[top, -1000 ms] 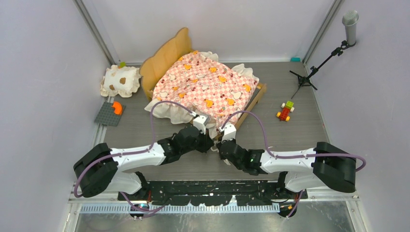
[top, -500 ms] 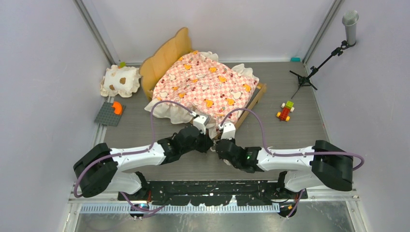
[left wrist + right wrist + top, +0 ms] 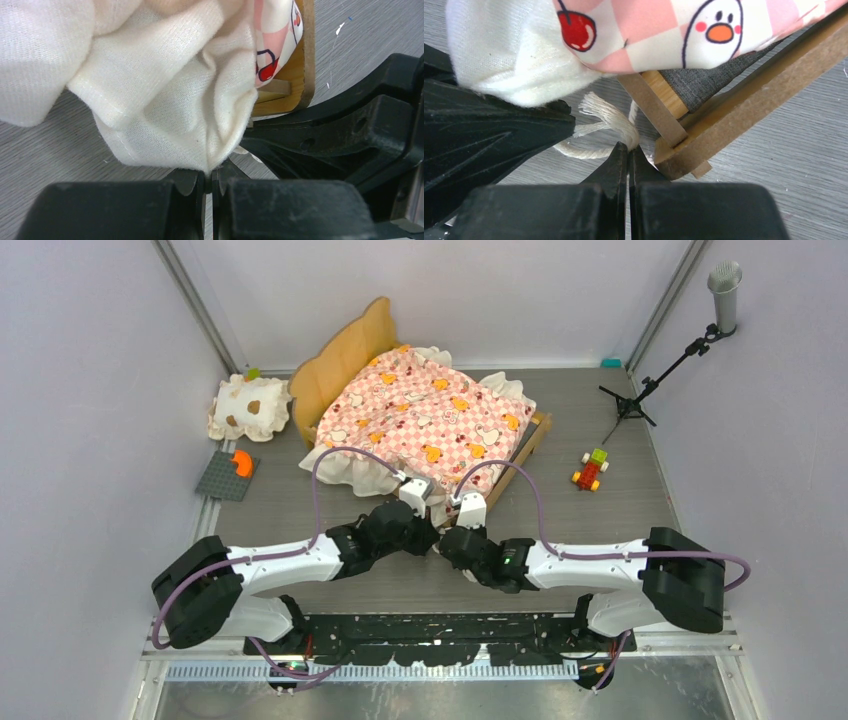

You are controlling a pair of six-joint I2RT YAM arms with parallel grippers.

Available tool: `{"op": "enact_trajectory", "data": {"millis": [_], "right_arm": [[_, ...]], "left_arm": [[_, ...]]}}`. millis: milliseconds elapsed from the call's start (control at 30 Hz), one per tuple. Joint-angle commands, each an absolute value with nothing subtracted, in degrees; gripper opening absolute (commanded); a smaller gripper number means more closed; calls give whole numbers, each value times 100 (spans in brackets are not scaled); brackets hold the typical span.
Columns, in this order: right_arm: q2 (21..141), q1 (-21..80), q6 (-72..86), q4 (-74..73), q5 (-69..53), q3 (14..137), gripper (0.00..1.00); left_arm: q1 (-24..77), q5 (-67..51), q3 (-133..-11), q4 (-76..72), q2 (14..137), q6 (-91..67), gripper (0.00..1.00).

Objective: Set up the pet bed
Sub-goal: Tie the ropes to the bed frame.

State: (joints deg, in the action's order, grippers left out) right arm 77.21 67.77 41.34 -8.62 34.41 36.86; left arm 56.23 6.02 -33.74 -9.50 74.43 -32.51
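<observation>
The pet bed (image 3: 430, 415) stands at the back centre: a light-wood frame with a wavy headboard (image 3: 340, 355) and a pink checkered mattress with orange animals lying on it. Both grippers meet at its near corner. My left gripper (image 3: 432, 536) is shut on the mattress's cream ruffle (image 3: 165, 100), pinched at the fingertips of the left gripper (image 3: 212, 175). My right gripper (image 3: 447, 540) is shut on a frayed white cord (image 3: 611, 120) beside the wooden frame corner (image 3: 684, 160); the right gripper (image 3: 629, 150) almost touches the left one.
A cream spotted pillow (image 3: 250, 407) lies left of the headboard. A grey plate with an orange piece (image 3: 228, 475) sits at the left wall. A small block toy (image 3: 591, 470) and a microphone stand (image 3: 650, 380) are to the right.
The right arm has crept a little left, bringing its gripper closer to the left gripper at the bed's corner. The left arm and the bed look unchanged.
</observation>
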Motion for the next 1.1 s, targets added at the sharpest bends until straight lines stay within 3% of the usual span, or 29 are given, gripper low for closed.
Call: {"op": "enact_trajectory", "data": {"millis": [0, 400, 1067], "right_arm": [[7515, 6761, 4367, -1117, 3652, 3793, 1], [7655, 6761, 4447, -1273, 3683, 3959, 1], [8402, 6761, 3980, 473, 3199, 3983, 2]], "left_arm": [[5606, 765, -3640, -925, 7294, -3149, 0], [5607, 776, -3694, -844, 7315, -3134, 0], [5606, 666, -3700, -855, 7337, -3140, 0]]}}
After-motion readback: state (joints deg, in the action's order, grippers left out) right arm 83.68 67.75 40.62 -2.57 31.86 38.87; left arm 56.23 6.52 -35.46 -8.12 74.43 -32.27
